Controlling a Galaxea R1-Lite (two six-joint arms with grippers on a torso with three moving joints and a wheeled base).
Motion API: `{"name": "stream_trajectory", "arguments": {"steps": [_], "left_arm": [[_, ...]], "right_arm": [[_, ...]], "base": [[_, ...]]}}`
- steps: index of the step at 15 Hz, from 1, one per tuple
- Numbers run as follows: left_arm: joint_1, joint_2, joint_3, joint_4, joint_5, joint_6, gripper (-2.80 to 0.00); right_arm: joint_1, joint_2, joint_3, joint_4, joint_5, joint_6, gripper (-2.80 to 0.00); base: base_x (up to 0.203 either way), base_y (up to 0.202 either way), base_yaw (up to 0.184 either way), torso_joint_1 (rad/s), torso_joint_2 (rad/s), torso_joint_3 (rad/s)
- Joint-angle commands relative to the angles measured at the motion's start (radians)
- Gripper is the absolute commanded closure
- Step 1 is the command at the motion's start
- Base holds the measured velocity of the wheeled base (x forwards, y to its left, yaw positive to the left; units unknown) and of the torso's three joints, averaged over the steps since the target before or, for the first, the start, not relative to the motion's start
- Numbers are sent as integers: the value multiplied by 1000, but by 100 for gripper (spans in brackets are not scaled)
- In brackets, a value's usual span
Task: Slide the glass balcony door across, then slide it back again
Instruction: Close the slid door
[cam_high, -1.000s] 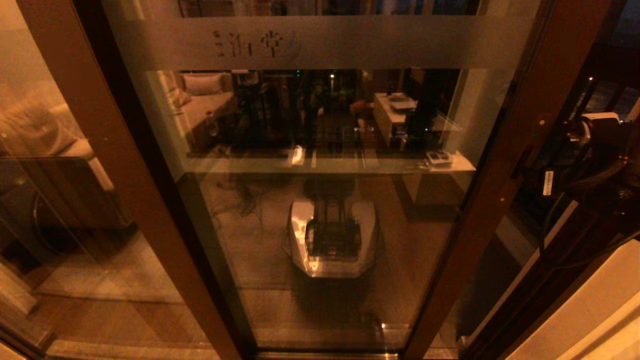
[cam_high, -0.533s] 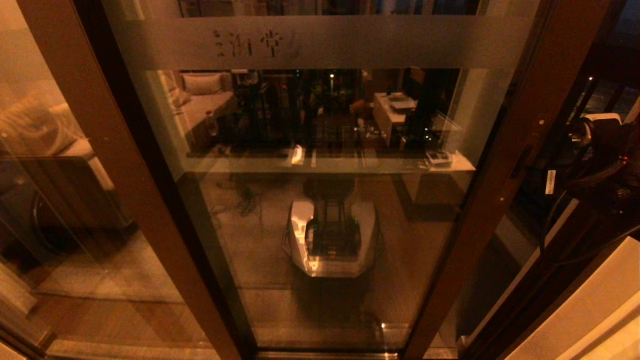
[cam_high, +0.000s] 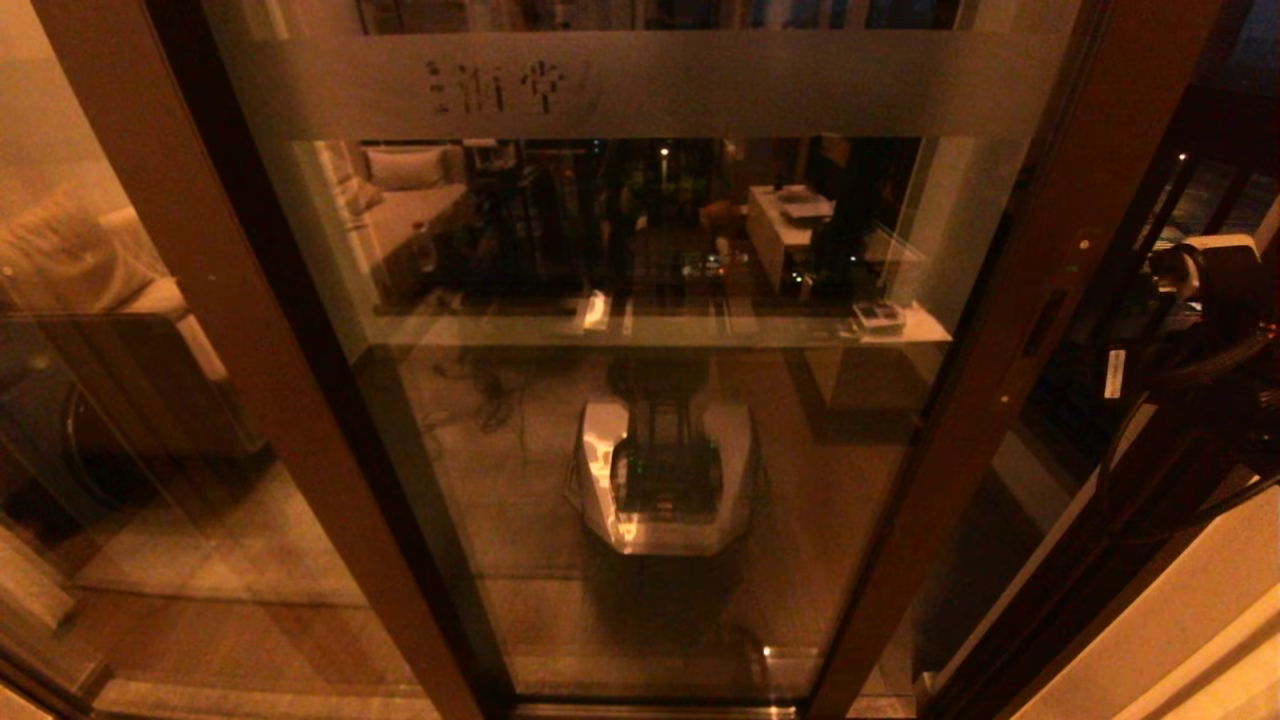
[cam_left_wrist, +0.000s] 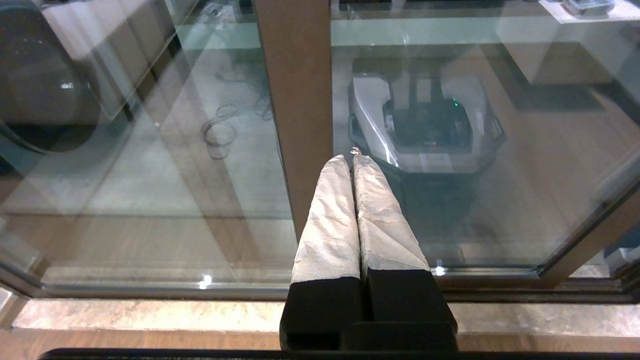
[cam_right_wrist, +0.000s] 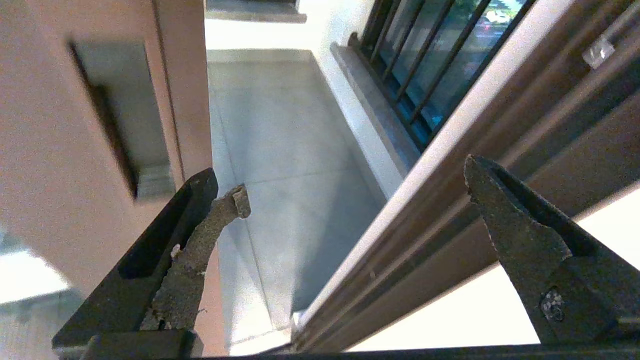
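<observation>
The glass balcony door (cam_high: 650, 250) fills the head view, with a frosted band (cam_high: 750, 85) across its top and a reddish-brown right stile (cam_high: 1010, 330). A slim handle slot (cam_high: 1045, 322) is cut into that stile. My right arm (cam_high: 1215, 300) hangs just right of the stile. In the right wrist view my right gripper (cam_right_wrist: 355, 195) is open, one finger (cam_right_wrist: 215, 220) beside the stile's edge near the handle slot (cam_right_wrist: 107, 135), holding nothing. My left gripper (cam_left_wrist: 352, 159) is shut and empty, low in front of a brown vertical stile (cam_left_wrist: 295, 100).
Between the door's edge and the brown door jamb (cam_right_wrist: 450, 200) a gap shows the grey balcony floor (cam_right_wrist: 280, 150). Black-barred railing windows (cam_right_wrist: 425, 60) stand beyond it. A second brown-framed panel (cam_high: 200, 300) is at the left. A stone sill (cam_left_wrist: 150, 315) runs below the track.
My right arm has drawn a little to the right, away from the door's right stile, uncovering the handle slot. The door itself has hardly shifted.
</observation>
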Motion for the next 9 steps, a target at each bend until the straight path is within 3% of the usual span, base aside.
{"name": "stream_trajectory", "arguments": {"steps": [1,6,9], "left_arm": [[0,2,0,0,0,1,0],[0,1,0,0,0,1,0],[0,2,0,0,0,1,0]], "right_arm": [[18,-62,30,-2,-1,0,-280],[180,-129,43,53,-203,-3,-280],[189,-76,-2,79,-256,-3,-280]], "base": [[0,0,0,0,0,0],[0,0,0,0,0,0],[0,0,0,0,0,0]]}}
